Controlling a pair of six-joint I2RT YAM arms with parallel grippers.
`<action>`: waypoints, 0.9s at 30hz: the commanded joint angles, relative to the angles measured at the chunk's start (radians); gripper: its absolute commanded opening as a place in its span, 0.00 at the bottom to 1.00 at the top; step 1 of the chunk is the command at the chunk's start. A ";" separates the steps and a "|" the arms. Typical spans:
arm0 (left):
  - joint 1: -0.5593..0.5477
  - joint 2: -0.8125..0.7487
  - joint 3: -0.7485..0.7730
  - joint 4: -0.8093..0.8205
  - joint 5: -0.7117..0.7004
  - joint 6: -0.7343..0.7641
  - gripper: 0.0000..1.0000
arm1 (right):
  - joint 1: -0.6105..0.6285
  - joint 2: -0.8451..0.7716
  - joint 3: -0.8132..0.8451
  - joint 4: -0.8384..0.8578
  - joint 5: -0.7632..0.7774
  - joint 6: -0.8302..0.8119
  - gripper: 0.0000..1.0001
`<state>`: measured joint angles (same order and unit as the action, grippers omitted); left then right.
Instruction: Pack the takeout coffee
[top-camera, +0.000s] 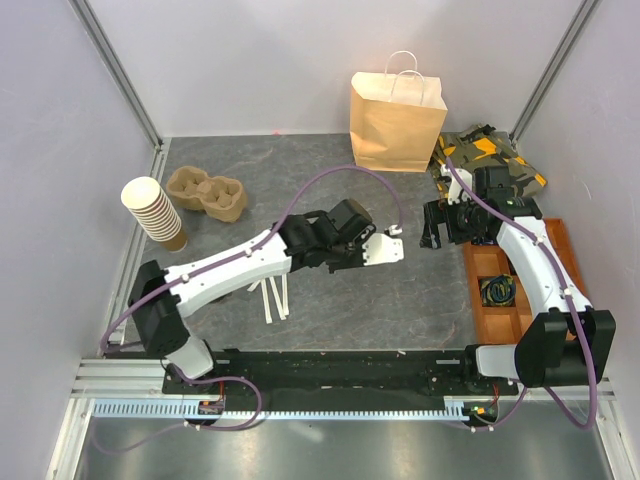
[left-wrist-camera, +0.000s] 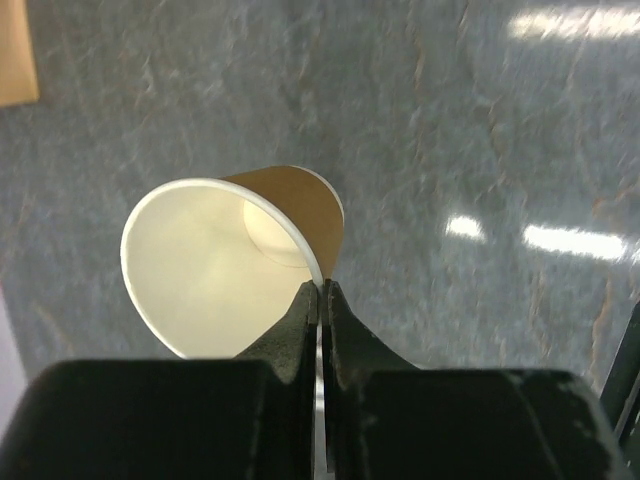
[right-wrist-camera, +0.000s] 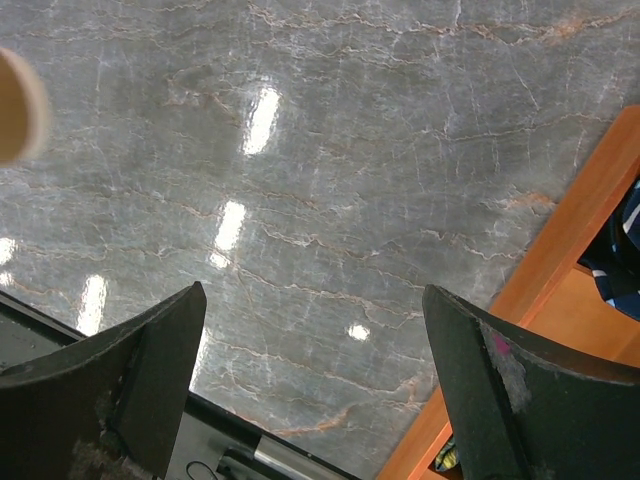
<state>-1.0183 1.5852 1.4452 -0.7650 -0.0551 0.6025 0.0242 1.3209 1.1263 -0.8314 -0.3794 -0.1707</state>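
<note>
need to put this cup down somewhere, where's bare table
Bare stone lies at the front middle, between the white sticks and the wooden tray, and at the back between the cup carrier and the paper bag. Crowded: the left rear by the cup stack and the right side by the camouflage cloth.

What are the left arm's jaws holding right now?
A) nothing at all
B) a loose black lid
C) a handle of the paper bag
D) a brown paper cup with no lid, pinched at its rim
D: in the left wrist view the left jaws are shut on the white rim of a brown paper cup, whose open mouth faces the camera with no lid on it.
</note>
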 joint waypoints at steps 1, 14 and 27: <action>-0.025 0.064 -0.005 0.151 0.089 -0.060 0.02 | -0.001 -0.023 -0.010 0.015 0.024 -0.006 0.98; -0.032 0.197 -0.052 0.230 0.063 -0.081 0.04 | -0.010 0.006 0.004 0.009 0.020 -0.001 0.98; -0.034 0.138 -0.014 0.178 0.063 -0.087 0.62 | -0.012 0.014 0.018 0.006 0.016 0.002 0.98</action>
<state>-1.0462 1.7851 1.3808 -0.5743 0.0051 0.5392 0.0166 1.3380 1.1221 -0.8326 -0.3607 -0.1703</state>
